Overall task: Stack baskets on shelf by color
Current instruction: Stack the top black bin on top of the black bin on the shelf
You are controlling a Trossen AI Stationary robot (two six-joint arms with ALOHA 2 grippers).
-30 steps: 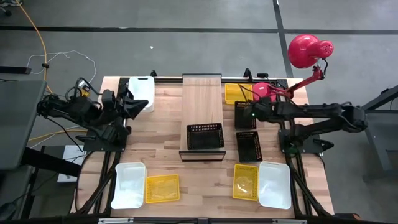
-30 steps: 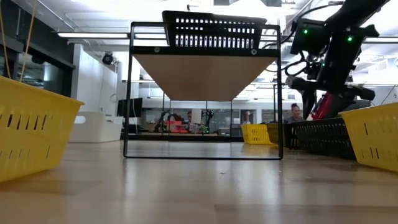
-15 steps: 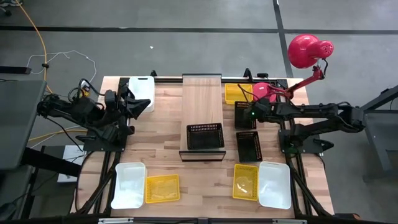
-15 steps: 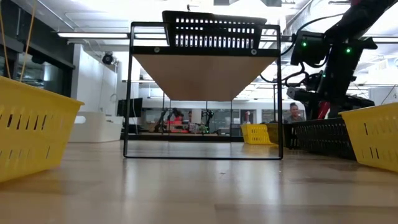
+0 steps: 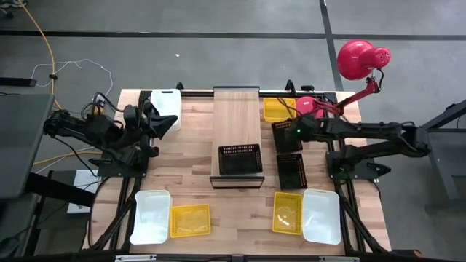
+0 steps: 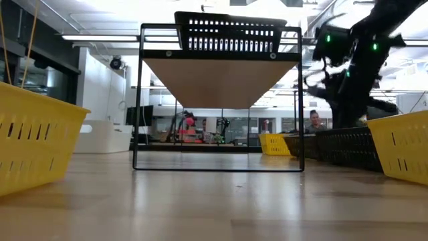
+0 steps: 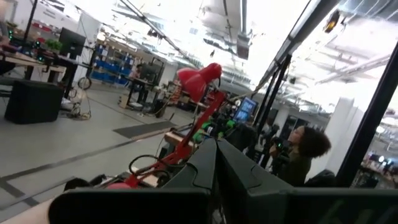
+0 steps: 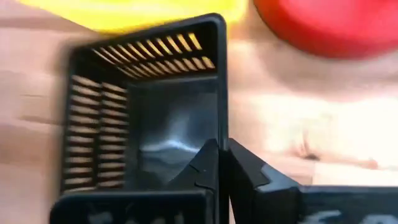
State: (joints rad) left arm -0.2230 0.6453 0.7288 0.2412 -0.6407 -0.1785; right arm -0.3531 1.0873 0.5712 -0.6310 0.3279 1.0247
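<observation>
The shelf (image 5: 237,120) stands mid-table with one black basket (image 5: 240,158) on its near end. My right gripper (image 5: 295,132) is shut on a second black basket (image 5: 285,137) just right of the shelf, and a third black basket (image 5: 291,171) lies nearer. Yellow baskets (image 5: 274,109), (image 5: 287,212), (image 5: 189,220) and white baskets (image 5: 166,105), (image 5: 151,216), (image 5: 321,215) rest on the tabletop. My left gripper (image 5: 156,121) hovers shut and empty beside the far-left white basket. My right gripper pinches the black basket's right long wall (image 8: 220,124) between its two fingers, one inside the basket and one outside. The fingers (image 8: 239,168) come from above, slanting down. The basket's bottom is still on the table.
A red desk lamp (image 5: 362,60) reaches over the far right corner, and its red base (image 5: 306,105) sits next to the far yellow basket. A person (image 7: 305,152) is in the room beyond the table. Bare tabletop lies left of the shelf.
My right gripper has shut on the right wall of the black basket beside the shelf. That basket has turned slightly, its far end swinging toward the shelf. The left arm has kept still.
</observation>
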